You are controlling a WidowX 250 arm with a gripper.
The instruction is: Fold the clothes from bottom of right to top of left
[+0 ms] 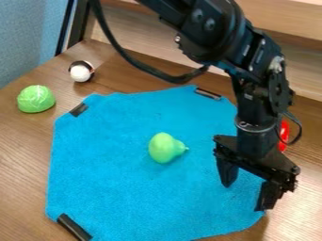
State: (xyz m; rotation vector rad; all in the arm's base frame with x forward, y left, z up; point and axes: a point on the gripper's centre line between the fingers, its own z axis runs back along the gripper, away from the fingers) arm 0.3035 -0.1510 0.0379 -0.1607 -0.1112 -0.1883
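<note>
Pincer (246, 192) at lower right of blue cloth (119, 183), room along the cloth's lower part toward the left. Green pear (164, 148) mid-cloth, in the way of a low diagonal pass to upper left; way round on either side. Black clips (74, 227) at cloth edge (three seen). Past upper-left edge: green cabbage (36, 99), white ball (81, 72). Red item (284, 134) beside the arm, partly hidden. Wooden panel (141, 35) bounds the back.

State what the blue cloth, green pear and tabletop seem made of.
The blue cloth looks like matte fabric, perhaps terry, from its fuzzy surface. The green pear is probably smooth plastic, given its even colour and soft highlight. The tabletop looks like smooth wood or laminate, from its brown grain.
</note>
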